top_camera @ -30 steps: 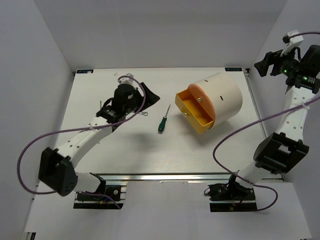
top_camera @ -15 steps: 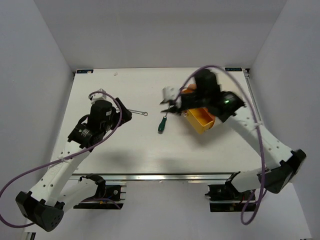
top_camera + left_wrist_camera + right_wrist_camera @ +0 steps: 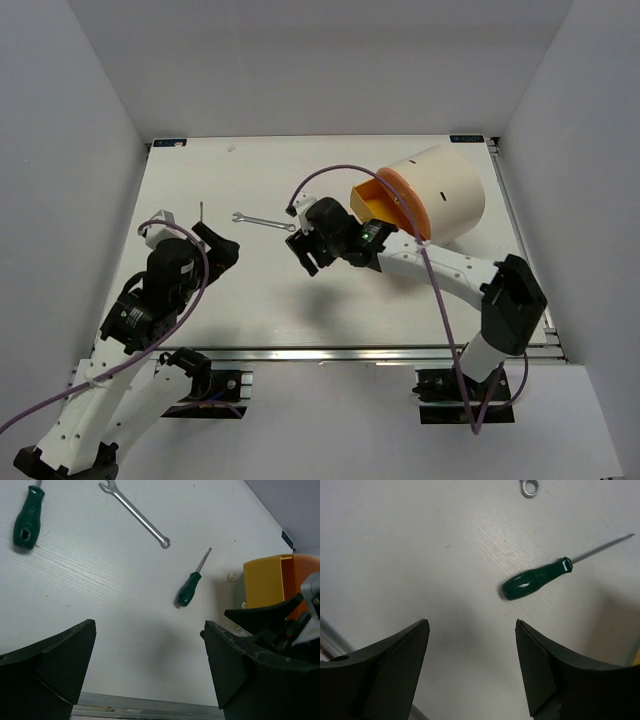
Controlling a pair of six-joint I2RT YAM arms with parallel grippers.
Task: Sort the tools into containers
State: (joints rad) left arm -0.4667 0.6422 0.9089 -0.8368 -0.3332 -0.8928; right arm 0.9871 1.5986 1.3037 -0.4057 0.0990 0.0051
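A green-handled screwdriver (image 3: 537, 577) lies on the white table just beyond my right gripper (image 3: 472, 645), which is open and empty above it. In the top view that gripper (image 3: 310, 258) hides it. The silver wrench (image 3: 262, 221) lies flat left of it and shows in the left wrist view (image 3: 135, 514). A second screwdriver (image 3: 27, 517) lies at the far left; only its shaft (image 3: 201, 210) shows from above. My left gripper (image 3: 218, 248) is open and empty. The cream drum (image 3: 445, 185) lies on its side, with an orange drawer (image 3: 375, 205) pulled out.
The table's metal front rail (image 3: 330, 355) runs along the near edge. White walls close in the left, right and back. The right arm reaches across in front of the drum's orange face (image 3: 405, 200).
My left arm has pulled back toward the near left, uncovering the whole wrench. My right gripper has come down and left from the far right to over the middle screwdriver.
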